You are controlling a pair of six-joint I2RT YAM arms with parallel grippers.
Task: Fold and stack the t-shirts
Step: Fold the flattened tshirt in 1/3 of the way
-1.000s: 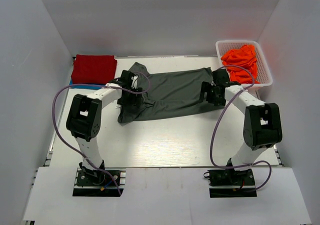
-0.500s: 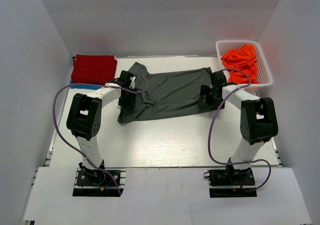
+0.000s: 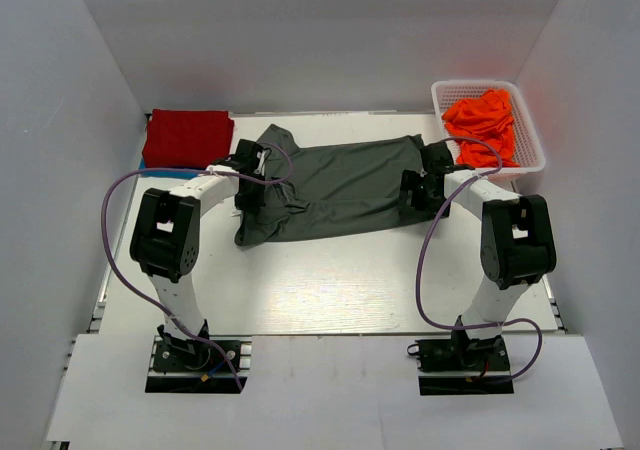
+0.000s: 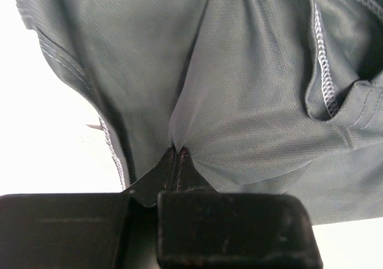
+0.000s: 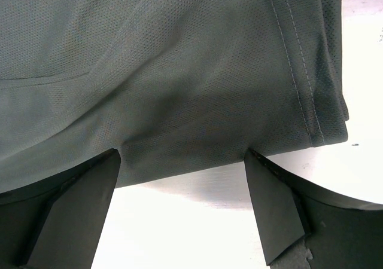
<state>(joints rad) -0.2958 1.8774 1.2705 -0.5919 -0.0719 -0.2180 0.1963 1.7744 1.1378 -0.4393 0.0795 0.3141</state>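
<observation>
Left fingers [image 4: 192, 176] are clamped tight, and there's a pinch of the charcoal-grey t-shirt [image 4: 251, 101] right at their tips, the cloth drawn up into a sharp ridge above the pinch. A pale stitched hem curls just beside that fold, and another stitched edge runs down the other side. Over to the right fingers [image 5: 272, 215]: spread wide, nothing gripped, with the shirt's lower edge running across the gap between them and its stitched side hem close to one tip.

From above, the charcoal shirt [image 3: 345, 185] lies spread across the middle of the counter [image 3: 330, 280], bunched and rumpled at its left end where the left arm has hold of it, flatter towards its right end where the right arm sits. Just off the shirt's far left corner there's a red t-shirt [image 3: 188, 137], folded flat into a neat rectangle. Off its far right corner stands a white lattice basket [image 3: 530, 155] with orange t-shirts [image 3: 482, 120] heaped loose inside. The basket is close to the shirt's corner; whether they touch, can't tell.
</observation>
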